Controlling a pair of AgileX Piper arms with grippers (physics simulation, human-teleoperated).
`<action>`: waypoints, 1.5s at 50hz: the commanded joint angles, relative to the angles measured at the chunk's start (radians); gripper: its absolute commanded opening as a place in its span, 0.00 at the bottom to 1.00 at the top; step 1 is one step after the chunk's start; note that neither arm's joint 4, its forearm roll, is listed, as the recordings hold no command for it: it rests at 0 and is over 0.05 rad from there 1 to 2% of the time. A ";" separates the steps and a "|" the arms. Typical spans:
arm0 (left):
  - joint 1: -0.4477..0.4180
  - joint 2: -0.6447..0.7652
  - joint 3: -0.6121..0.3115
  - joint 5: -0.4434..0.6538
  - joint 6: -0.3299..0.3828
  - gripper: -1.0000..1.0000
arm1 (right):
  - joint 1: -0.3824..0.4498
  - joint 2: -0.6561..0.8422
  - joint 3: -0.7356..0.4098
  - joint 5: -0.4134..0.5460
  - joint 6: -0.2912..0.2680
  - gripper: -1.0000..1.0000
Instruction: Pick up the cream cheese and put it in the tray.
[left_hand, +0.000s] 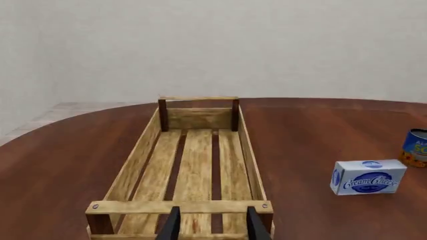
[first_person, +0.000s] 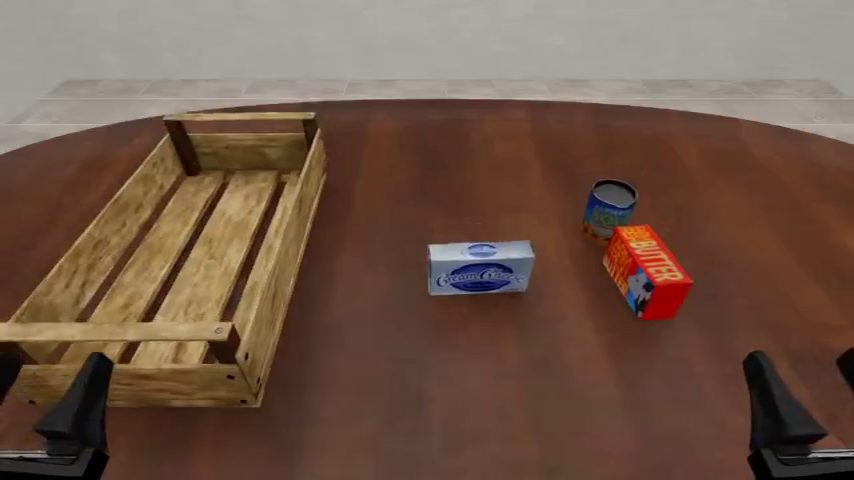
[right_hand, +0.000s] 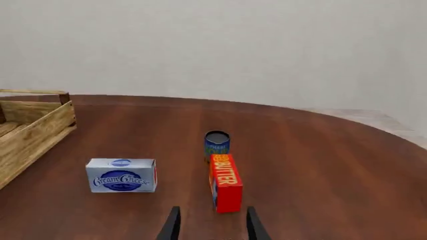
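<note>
Both grippers, left gripper (first_person: 47, 420) and right gripper (first_person: 807, 410), are held released, cream cheese (first_person: 481, 267) left on the desk (first_person: 441, 380) beside the tray (first_person: 274, 265).

Front view: both grippers were cut off by the bottom edge. Of the left gripper (first_person: 40, 415) one dark finger showed whole, the other only as a sliver at the left edge. The right gripper (first_person: 801, 400) likewise, its second finger clipped by the right edge.

Left wrist view: the can (left_hand: 416, 147) was cut by the frame's edge; label unreadable. The tray (left_hand: 127, 172) ran off the frame at its near end.

Right wrist view: only one corner of the tray showed. Can label too small to read.
</note>
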 joint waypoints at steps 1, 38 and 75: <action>-0.001 0.000 -0.003 0.000 0.002 1.00 | -0.005 0.005 0.023 -0.025 0.041 1.00; -0.130 0.164 -0.342 0.223 -0.056 1.00 | -0.014 0.029 0.024 -0.021 0.043 1.00; -0.361 1.036 -0.695 -0.169 0.079 1.00 | 0.007 0.058 0.025 -0.032 0.050 1.00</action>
